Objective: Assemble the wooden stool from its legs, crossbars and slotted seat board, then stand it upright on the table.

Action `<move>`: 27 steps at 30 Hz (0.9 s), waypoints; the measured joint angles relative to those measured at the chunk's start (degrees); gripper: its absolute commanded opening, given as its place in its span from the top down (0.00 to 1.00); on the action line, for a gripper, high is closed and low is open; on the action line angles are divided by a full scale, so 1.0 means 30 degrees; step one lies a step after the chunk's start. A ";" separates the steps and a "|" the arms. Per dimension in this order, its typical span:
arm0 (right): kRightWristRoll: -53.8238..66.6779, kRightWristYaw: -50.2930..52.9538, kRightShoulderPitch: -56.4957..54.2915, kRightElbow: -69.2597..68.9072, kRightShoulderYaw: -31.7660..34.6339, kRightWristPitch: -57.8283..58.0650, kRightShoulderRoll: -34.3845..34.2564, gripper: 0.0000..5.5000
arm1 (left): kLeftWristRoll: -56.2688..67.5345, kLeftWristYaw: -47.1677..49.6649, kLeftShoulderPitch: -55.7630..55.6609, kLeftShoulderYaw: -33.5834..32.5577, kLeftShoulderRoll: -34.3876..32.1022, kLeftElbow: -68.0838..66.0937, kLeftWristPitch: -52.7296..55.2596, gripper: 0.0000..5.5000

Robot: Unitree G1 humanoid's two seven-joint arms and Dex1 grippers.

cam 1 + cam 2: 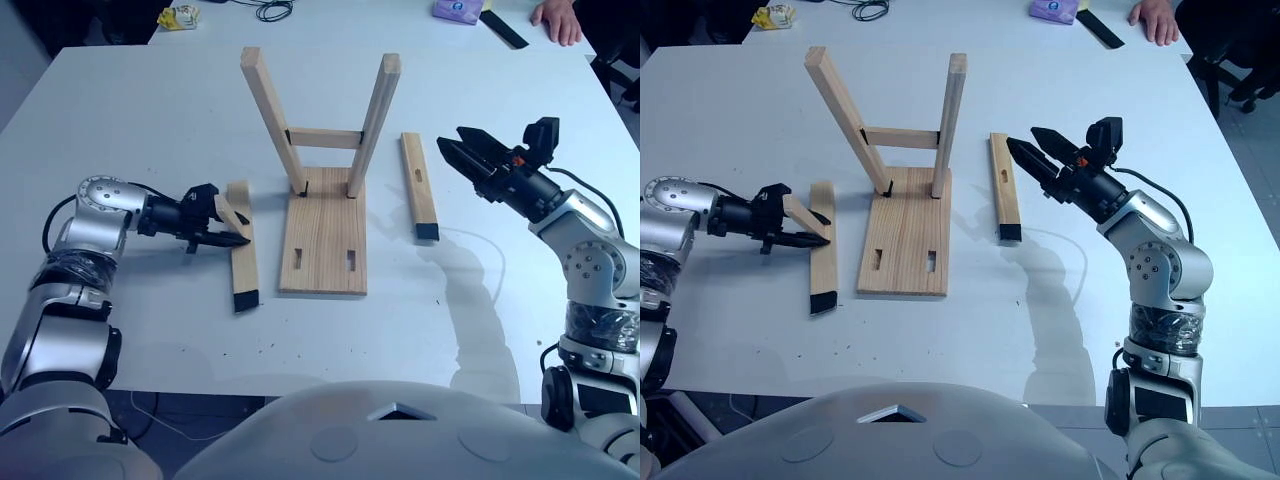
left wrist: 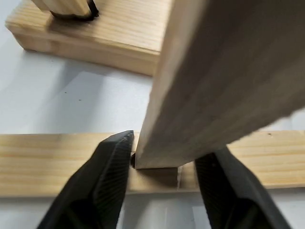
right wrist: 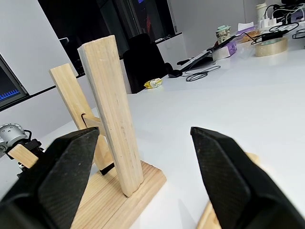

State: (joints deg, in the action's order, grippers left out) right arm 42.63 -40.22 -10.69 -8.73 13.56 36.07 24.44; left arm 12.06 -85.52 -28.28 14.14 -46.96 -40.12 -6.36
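Pale grained seat board bears two square upright legs; left of it, left gripper releases a crossbar on a loose leg, while right gripper gapes to its right.

Bright overhead light, soft shadows across table

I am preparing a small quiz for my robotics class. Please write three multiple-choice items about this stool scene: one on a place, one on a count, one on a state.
1. Where is the crossbar fitted above the seat board?
A) between the two standing legs
B) flat on that board
C) under that board

2. How many legs stand in the board's slots?
A) one
B) two
C) four

3. The left hand is:
A) open and empty
B) opening around a short crossbar
C) shut on the board

Key: 1 A, it bridges both upright legs; 2 B, two slots are empty; 3 B, its fingers release the short piece.
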 measured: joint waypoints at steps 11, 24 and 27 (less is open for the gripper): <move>0.0035 0.0167 0.0448 -0.0076 0.0033 0.0000 -0.0039 0.36 | 0.0655 0.0907 0.0922 -0.2751 -0.0047 0.2282 0.0664 0.41; 0.0121 0.0660 0.1199 -0.0700 0.0221 0.0005 -0.0469 0.36 | 0.2066 0.1040 0.3393 -0.5646 -0.2018 0.5086 0.2559 0.41; 0.0142 0.0882 0.1577 -0.0907 0.0412 -0.0003 -0.0562 0.36 | 0.3856 0.2240 0.4603 -0.7197 -0.1971 0.8150 0.4981 0.41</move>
State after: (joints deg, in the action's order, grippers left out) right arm 43.06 -37.58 -5.96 -11.45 14.80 36.06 22.75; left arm 23.62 -78.80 -14.47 -7.45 -52.88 -15.67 8.59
